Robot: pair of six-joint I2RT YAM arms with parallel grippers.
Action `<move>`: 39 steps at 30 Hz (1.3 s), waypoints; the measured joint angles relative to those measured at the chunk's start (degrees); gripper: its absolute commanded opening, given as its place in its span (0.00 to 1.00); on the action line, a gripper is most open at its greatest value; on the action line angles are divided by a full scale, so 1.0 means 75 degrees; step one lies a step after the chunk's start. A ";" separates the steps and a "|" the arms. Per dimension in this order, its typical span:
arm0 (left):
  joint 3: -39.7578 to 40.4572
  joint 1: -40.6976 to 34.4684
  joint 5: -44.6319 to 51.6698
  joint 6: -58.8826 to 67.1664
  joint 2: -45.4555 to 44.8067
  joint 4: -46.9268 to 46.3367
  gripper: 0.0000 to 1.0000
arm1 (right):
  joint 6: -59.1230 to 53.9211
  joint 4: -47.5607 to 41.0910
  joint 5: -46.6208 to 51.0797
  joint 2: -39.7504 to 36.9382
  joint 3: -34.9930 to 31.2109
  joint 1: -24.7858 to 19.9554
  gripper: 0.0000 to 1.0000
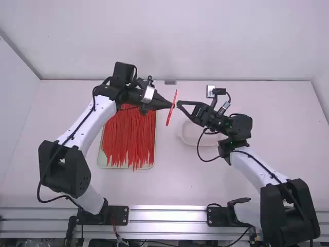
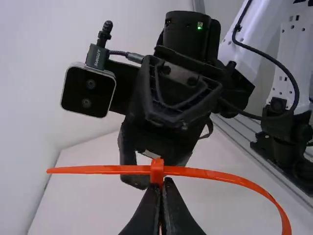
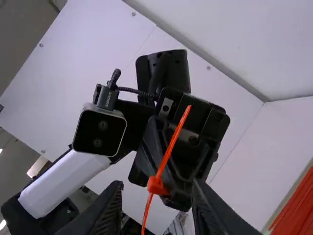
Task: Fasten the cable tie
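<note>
Here the left claw (image 2: 160,190) is closed tight on the red cable tie (image 2: 215,175), pinching it at its small square head (image 2: 156,169). The tie is held in the air between the two arms, above the counter (image 1: 288,113) and near the pile of spare red ties (image 1: 128,136) on their flat tray (image 1: 101,160). The right claw (image 1: 179,105) faces it with its fingers (image 3: 113,210) spread wide, one on each side of the strap, and it grips nothing. The strap goes out from the head on both sides, one end straight and the other bending down in a curve; whether the tail is already passed through the head I cannot tell. The main risk, in my judgement, is in the closing of the right claw: the strap looks thin and springy, so if the fingers close a little off its line, they can push it aside instead of catching it, or twist it in the left claw's grip. The left claw holds only a small part, so a hard pull may drag the head out, and the tie would drop to the counter or into the white bowl (image 1: 181,138) under the right arm. Also the two claws are very near, and a small error can make them hit each other.
</note>
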 measured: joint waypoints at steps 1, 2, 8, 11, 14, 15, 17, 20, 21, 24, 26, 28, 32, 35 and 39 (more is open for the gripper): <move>0.0000 -0.0015 0.0000 0.0000 0.0000 -0.0006 0.02 | 0.0000 0.0000 0.0015 0.0000 0.0003 0.0000 0.38; 0.0000 -0.0038 0.0000 0.0000 -0.0003 -0.0015 0.02 | 0.0003 -0.0003 0.0038 0.0000 0.0000 -0.0015 0.38; 0.0000 -0.0230 0.0003 0.0000 -0.0003 -0.0111 0.02 | 0.0003 0.0000 0.0134 0.0000 0.0003 -0.0015 0.39; 0.0000 -0.0396 0.0003 0.0003 0.0000 -0.0122 0.02 | 0.0006 0.0003 0.0239 0.0000 0.0003 0.0026 0.36; 0.0000 -0.0495 -0.0006 0.0000 -0.0003 -0.0114 0.02 | 0.0023 0.0166 0.0277 0.0000 0.0003 0.0096 0.23; 0.0000 -0.0533 -0.0003 0.0000 0.0000 -0.0111 0.02 | 0.0020 0.0294 0.0283 0.0000 0.0003 0.0149 0.06; -0.0003 -0.0533 -0.0064 0.0000 0.0000 -0.0114 0.02 | 0.0055 0.0417 0.0262 -0.0009 0.0020 0.0157 0.00; 0.0000 -0.0522 -0.0009 0.0000 0.0012 -0.0149 0.02 | 0.0064 0.0396 0.0236 -0.0012 0.0035 0.0134 0.00; 0.0000 -0.0525 -0.0009 0.0003 0.0012 -0.0219 0.02 | 0.0055 0.0391 0.0213 -0.0012 0.0035 0.0137 0.00; 0.0000 -0.0527 -0.0003 -0.0003 0.0012 -0.0356 0.02 | 0.0055 0.0391 0.0143 -0.0012 0.0035 0.0137 0.00; 0.0000 -0.0527 0.0006 0.0000 0.0012 -0.0458 0.02 | 0.0055 0.0391 0.0108 -0.0012 0.0035 0.0125 0.00; -0.0003 -0.0527 0.0044 0.0000 0.0012 -0.0629 0.02 | 0.0055 0.0475 -0.0020 -0.0006 0.0035 0.0087 0.00; 0.0000 -0.0530 0.0195 0.0216 0.0012 -0.1282 0.02 | 0.0198 0.0883 -0.0347 0.0073 0.0035 0.0035 0.00; 0.0009 -0.0545 0.0227 0.0565 0.0012 -0.1891 0.02 | 0.0315 0.1113 -0.0533 0.0114 0.0035 -0.0044 0.00; 0.0009 -0.0565 0.0096 0.1384 0.0012 -0.3042 0.02 | 0.0437 0.1256 -0.0729 0.0117 0.0035 -0.0239 0.00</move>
